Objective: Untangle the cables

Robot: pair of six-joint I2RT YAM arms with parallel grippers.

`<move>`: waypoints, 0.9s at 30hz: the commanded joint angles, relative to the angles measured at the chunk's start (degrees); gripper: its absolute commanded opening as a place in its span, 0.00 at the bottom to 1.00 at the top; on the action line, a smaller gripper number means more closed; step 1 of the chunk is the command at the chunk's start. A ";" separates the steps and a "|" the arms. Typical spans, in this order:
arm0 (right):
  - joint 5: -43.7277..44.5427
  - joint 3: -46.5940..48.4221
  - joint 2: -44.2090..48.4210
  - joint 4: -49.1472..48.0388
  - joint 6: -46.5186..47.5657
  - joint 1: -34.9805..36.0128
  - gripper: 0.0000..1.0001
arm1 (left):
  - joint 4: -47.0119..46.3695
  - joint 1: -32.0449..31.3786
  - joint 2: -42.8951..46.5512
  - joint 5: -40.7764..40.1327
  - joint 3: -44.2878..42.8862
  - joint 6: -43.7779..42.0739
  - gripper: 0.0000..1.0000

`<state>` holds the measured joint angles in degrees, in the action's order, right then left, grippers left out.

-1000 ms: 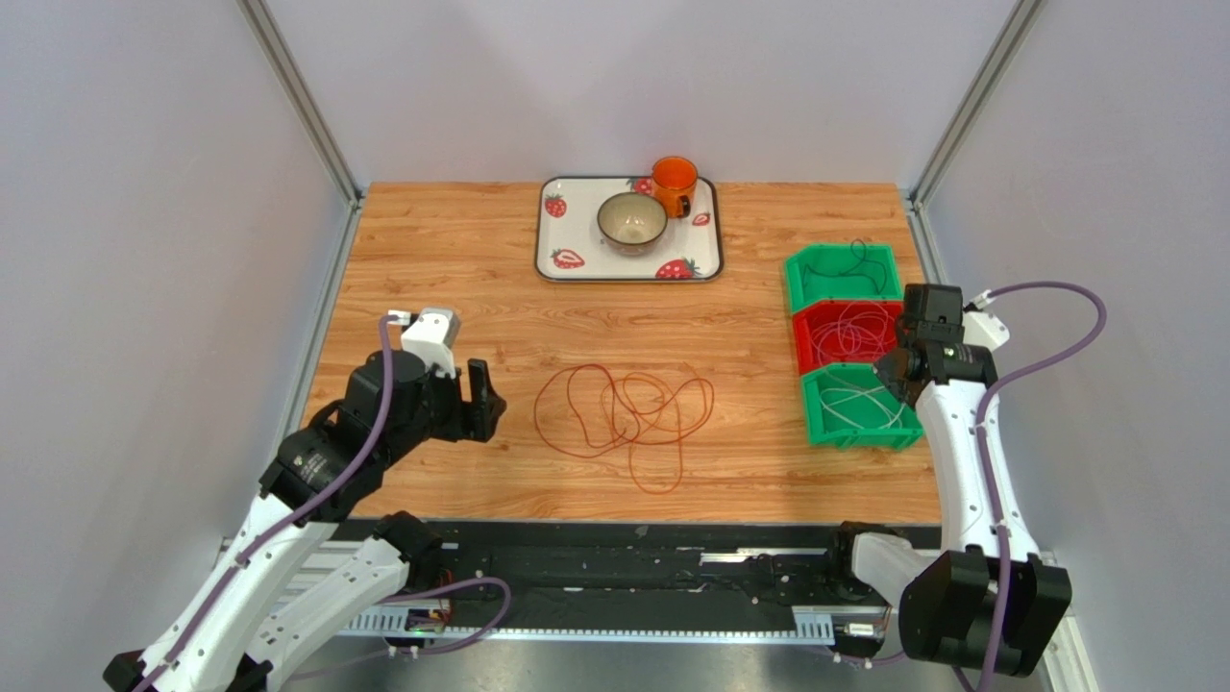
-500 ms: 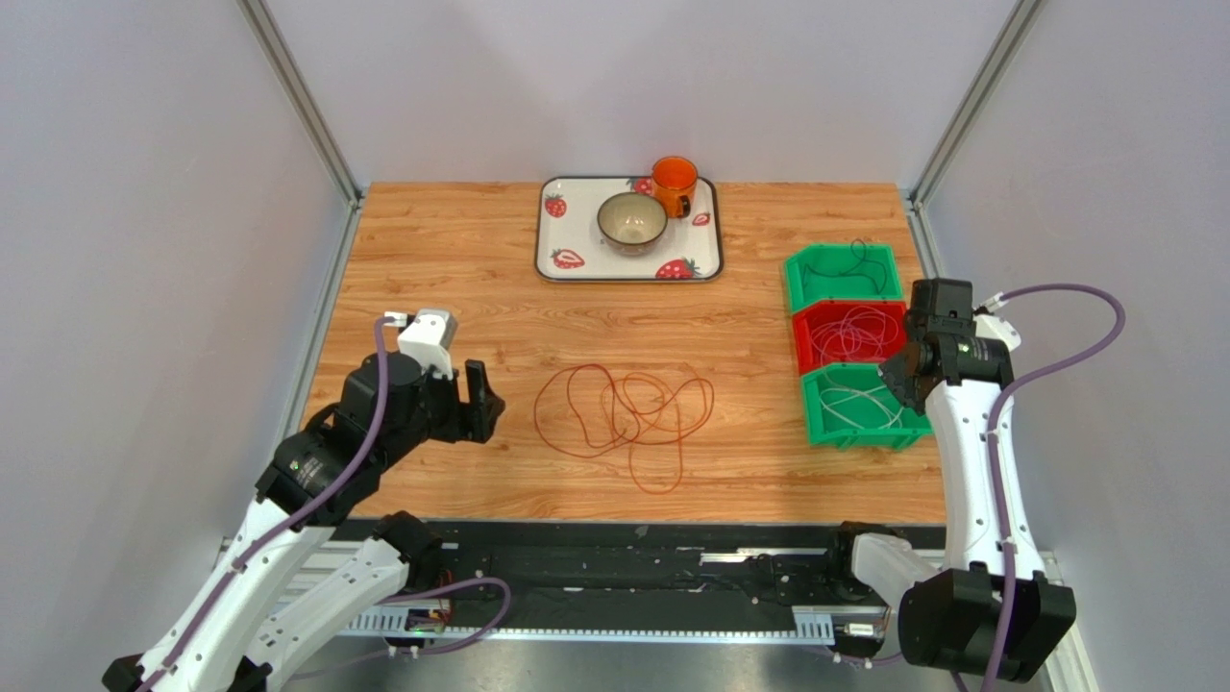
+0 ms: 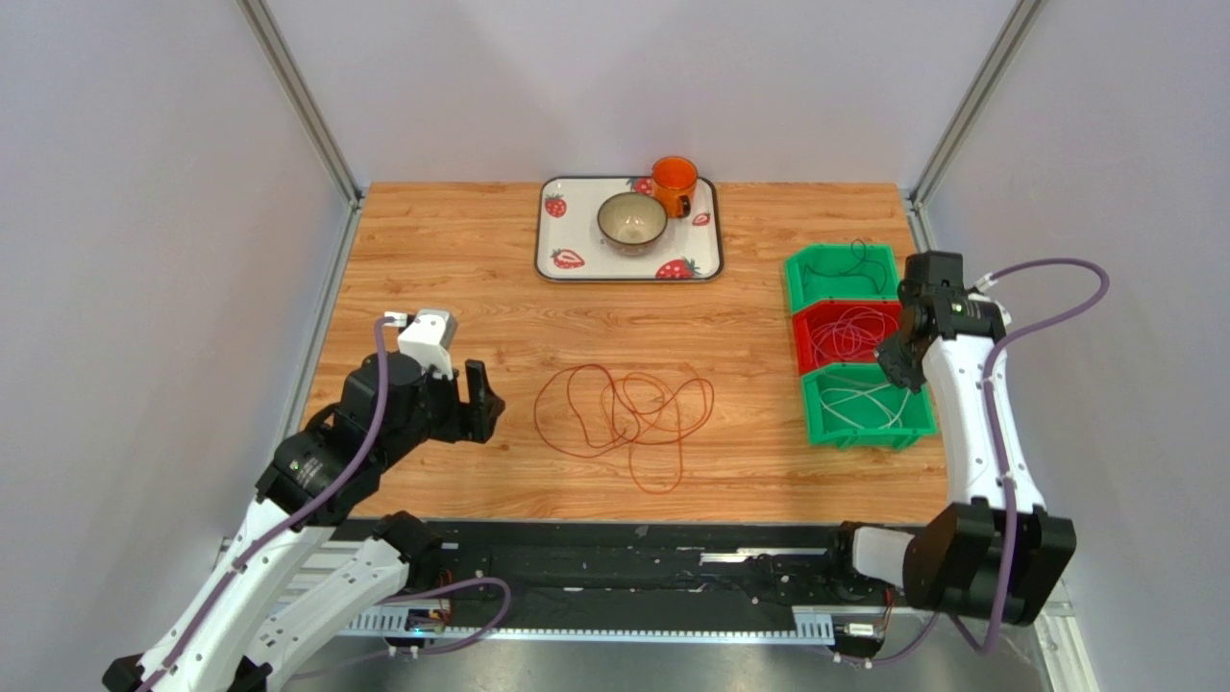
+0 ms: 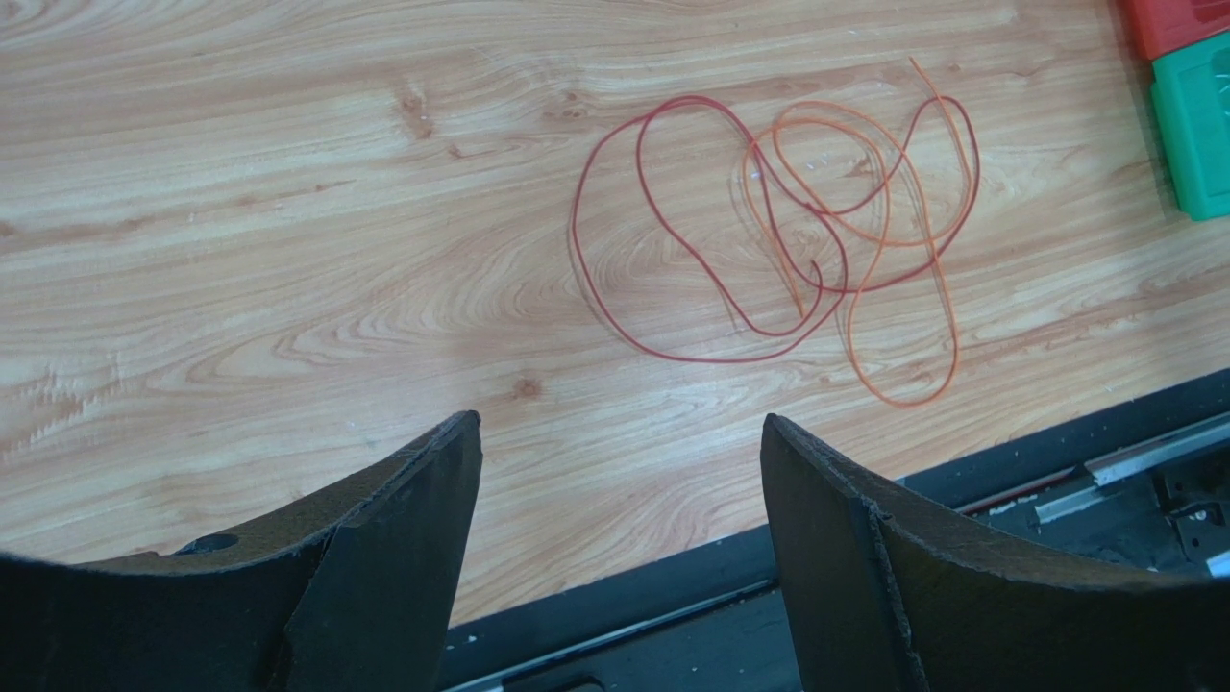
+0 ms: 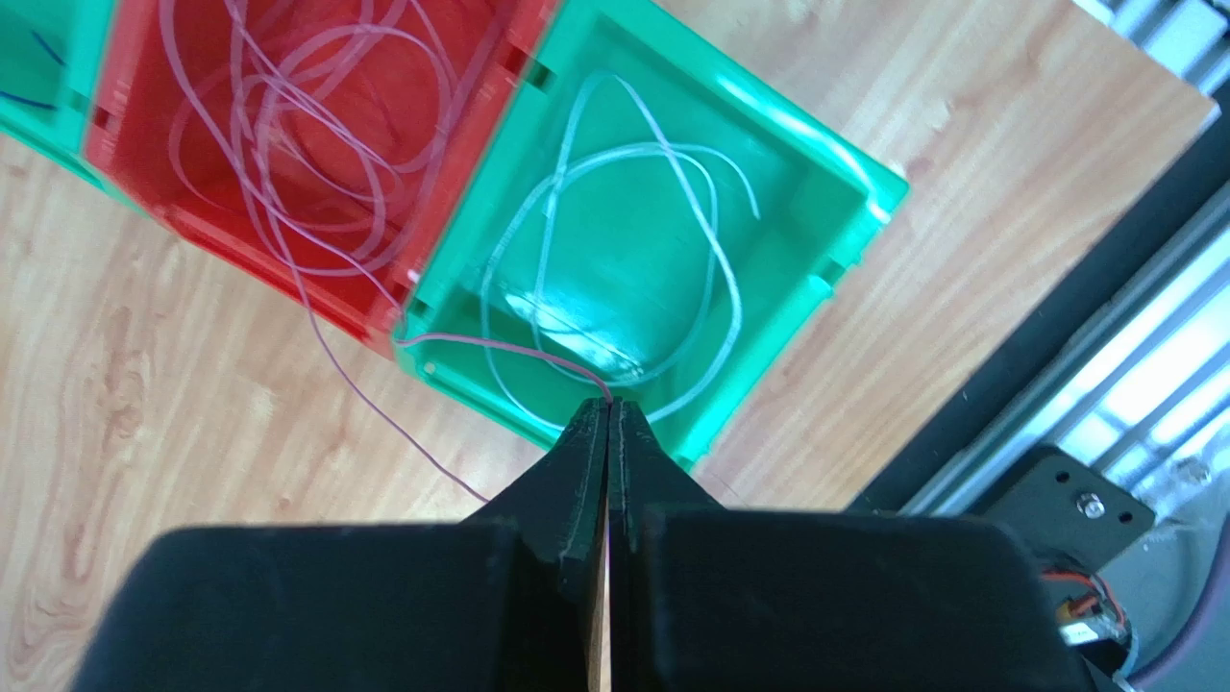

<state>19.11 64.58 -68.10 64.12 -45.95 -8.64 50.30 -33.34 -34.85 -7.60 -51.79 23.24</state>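
Note:
A tangle of red cable (image 3: pixel 578 411) and orange cable (image 3: pixel 672 440) lies in loose loops mid-table; the left wrist view shows the red cable (image 4: pixel 576 238) crossing the orange cable (image 4: pixel 903 401). My left gripper (image 3: pixel 484 404) is open and holds nothing, just left of the tangle (image 4: pixel 618 421). My right gripper (image 3: pixel 898 361) is shut on a thin pink cable (image 5: pixel 491 343) above the near green bin (image 5: pixel 809 188). That pink cable trails back into the red bin (image 5: pixel 477 87), and one strand hangs over the bin wall onto the wood. A white cable (image 5: pixel 715 260) lies coiled in the near green bin.
Three bins stand in a row at the right edge: far green bin (image 3: pixel 794 274) with a dark cable (image 3: pixel 859 260), red bin (image 3: pixel 799 339), near green bin (image 3: pixel 816 418). A strawberry tray (image 3: pixel 552 245) with a bowl (image 3: pixel 633 221) and an orange cup (image 3: pixel 673 183) sits at the back.
My right gripper has barely moved and stays over the bins, still shut on the pink cable. The left arm and the red-orange tangle have not moved.

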 commanded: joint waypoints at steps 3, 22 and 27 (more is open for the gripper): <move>2.51 9.50 -8.97 -3.91 2.71 -0.84 0.00 | -1.44 0.03 0.57 -0.14 -0.77 -0.74 0.79; 6.83 10.58 -26.30 -19.19 8.16 -3.13 0.00 | -1.35 0.12 -1.18 -0.23 -0.94 -0.74 0.79; 5.76 9.07 -29.72 -22.89 9.12 -3.05 0.00 | -1.26 0.03 -1.19 -0.40 -0.86 -0.57 0.79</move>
<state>24.47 74.13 -95.22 47.16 -38.28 -11.70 50.33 -33.34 -36.12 -7.88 -51.79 23.24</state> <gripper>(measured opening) 0.005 0.795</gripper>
